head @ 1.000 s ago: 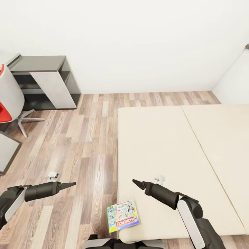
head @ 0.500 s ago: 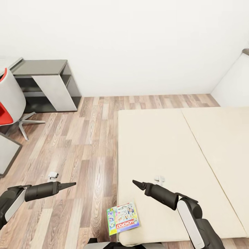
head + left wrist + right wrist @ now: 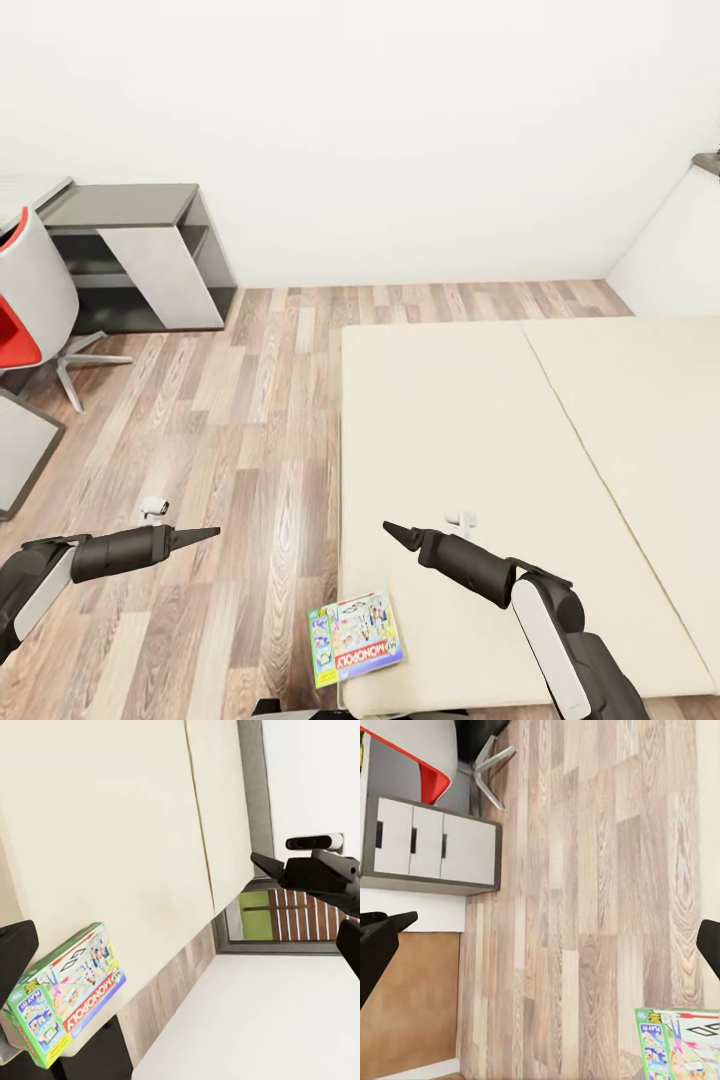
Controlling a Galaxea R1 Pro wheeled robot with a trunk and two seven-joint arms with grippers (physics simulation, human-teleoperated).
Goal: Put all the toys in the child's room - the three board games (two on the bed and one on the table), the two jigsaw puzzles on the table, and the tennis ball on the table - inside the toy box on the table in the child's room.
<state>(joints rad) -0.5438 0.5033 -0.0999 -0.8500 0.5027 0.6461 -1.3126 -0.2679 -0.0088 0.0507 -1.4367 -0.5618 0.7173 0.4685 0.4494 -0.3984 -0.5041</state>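
A board game (image 3: 357, 637) with Monopoly lettering and a green edge lies flat on the near left corner of the bed (image 3: 480, 430), overhanging the beige mattress edge a little. It also shows in the left wrist view (image 3: 64, 994) and the right wrist view (image 3: 682, 1042). My left gripper (image 3: 205, 533) hovers over the wood floor to the left of the bed. My right gripper (image 3: 392, 528) hangs above the mattress, just beyond the game. In both wrist views the fingers stand wide apart with nothing between them (image 3: 184, 937) (image 3: 555, 926).
A dark-grey cabinet unit (image 3: 140, 250) stands against the white wall at the far left. Beside it is a red-and-white swivel chair (image 3: 25, 300). A grey surface corner (image 3: 20, 440) juts in at the left edge. Wood floor (image 3: 250, 400) runs along the bed's left side.
The whole picture has slid slightly downward, so the camera has moved; bed, cabinet and game sit a bit lower in view. Both arms keep the same pose.
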